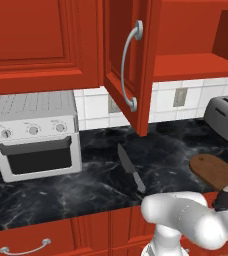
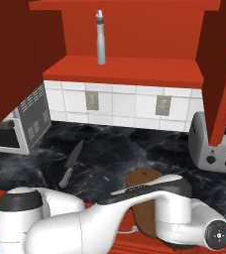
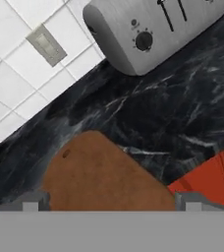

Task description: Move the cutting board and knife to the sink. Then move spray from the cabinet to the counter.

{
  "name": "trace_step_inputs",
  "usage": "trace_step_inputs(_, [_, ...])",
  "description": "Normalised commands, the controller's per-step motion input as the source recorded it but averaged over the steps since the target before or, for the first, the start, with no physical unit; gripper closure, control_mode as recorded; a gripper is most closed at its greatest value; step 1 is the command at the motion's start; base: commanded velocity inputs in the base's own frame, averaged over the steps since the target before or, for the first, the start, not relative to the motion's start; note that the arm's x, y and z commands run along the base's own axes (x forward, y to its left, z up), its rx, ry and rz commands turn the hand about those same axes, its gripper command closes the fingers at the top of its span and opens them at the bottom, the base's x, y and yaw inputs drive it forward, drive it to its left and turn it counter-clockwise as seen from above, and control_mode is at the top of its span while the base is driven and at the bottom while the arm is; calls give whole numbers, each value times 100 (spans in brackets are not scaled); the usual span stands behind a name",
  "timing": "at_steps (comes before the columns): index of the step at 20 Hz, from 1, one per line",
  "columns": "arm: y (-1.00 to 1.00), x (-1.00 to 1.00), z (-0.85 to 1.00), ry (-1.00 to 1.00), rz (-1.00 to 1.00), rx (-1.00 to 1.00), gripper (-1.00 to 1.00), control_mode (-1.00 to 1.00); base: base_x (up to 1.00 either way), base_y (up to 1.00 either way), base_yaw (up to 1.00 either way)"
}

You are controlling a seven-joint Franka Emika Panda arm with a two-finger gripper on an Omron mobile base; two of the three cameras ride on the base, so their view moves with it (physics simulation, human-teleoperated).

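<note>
Nothing moved yet: cutting board (image 3: 97, 172) and knife (image 1: 131, 167) lie on the counter (image 1: 86, 185). Spray (image 2: 100, 37) stands in the cabinet (image 2: 135, 67). Fingers (image 3: 30, 203) apart over the board, empty.

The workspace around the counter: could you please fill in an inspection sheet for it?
Surface: black counter, nothing spilled.
Job's things: board flat at the counter's front edge; knife flat, left of the board, apart from it; spray upright on the open cabinet shelf.
Clutter: toaster oven at left, toaster at right, both by the wall.
End effector: open, over the board, holding nothing.
Cables: nothing seen.
Surroundings: tiled wall with outlets; red drawers below.
</note>
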Motion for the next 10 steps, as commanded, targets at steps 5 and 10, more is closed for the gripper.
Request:
trace_step_inputs(5, [-12, -89, -18, 0, -6, 36, -100, -100, 0, 0, 0])
trace_step_inputs(10, [0, -15, -14, 5, 0, 34, -100, -100, 0, 0, 0])
